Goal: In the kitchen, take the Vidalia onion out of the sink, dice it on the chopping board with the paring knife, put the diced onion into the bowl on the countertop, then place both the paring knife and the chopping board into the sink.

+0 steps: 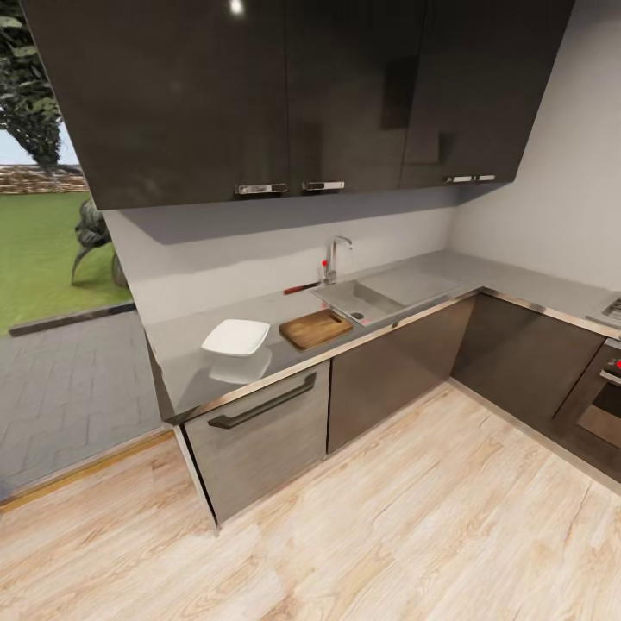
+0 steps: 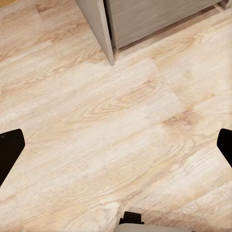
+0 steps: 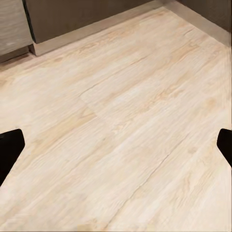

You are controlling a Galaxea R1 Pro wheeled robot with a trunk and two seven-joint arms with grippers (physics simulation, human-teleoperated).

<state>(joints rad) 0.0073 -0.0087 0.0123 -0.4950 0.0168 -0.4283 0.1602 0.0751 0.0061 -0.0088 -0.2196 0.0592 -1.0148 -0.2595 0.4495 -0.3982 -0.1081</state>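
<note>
Now I see the sink (image 1: 373,297) in the countertop (image 1: 185,358). The board (image 1: 316,328) lies just beside the sink, the bowl (image 1: 235,337) beyond the board, the knife (image 1: 301,288) near the faucet (image 1: 335,257). A small red spot shows in the basin — maybe the onion, I cannot tell. Both claws, the left gripper (image 2: 116,145) and the right gripper (image 3: 116,147), are spread wide over the floor (image 1: 388,535).
</note>
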